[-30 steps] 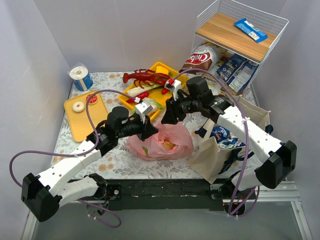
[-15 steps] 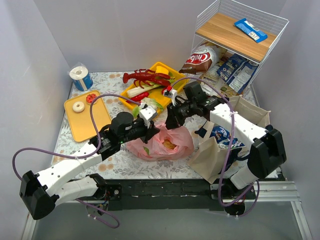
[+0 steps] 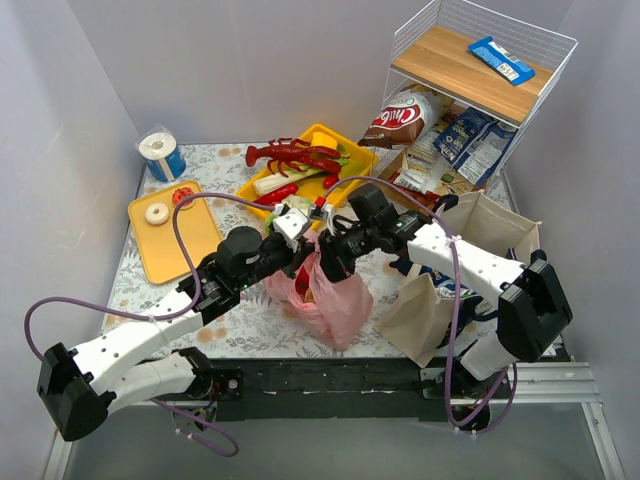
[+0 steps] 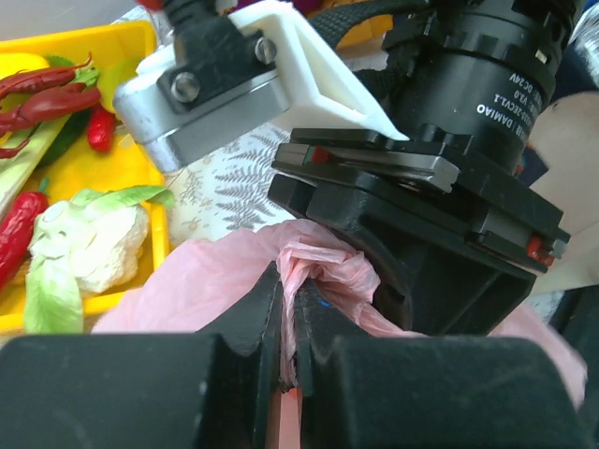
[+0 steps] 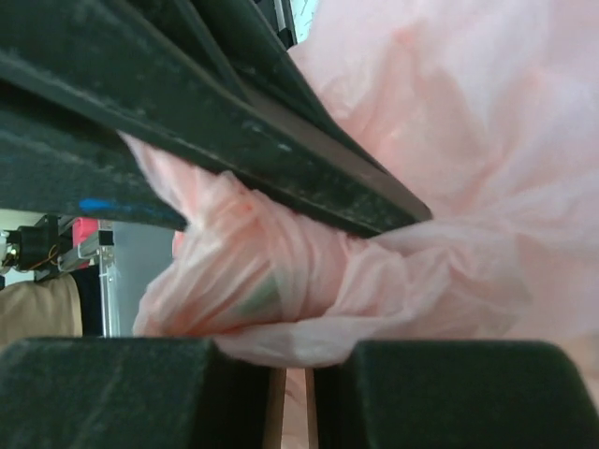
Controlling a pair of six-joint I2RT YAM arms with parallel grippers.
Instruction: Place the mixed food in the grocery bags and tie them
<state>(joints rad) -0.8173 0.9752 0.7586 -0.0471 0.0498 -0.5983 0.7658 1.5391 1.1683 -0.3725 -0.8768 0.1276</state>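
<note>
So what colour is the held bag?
Translucent pink; the bag shows best in the top view.

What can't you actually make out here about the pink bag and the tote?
- What is inside the pink bag: in the top view, its cloudy film shows only vague shapes.
- Whether a knot is formed: in the top view the left tool and right tool cover the gathered plastic, and the left wrist view is blocked by the right tool.
- Right wrist view: too close and blurred, mostly pink film and black fingers show.
- Most of the tote interior: in the top view the right arm crosses its opening.

"damiao", on black motor (image 4: 487,56) (white print)
</note>
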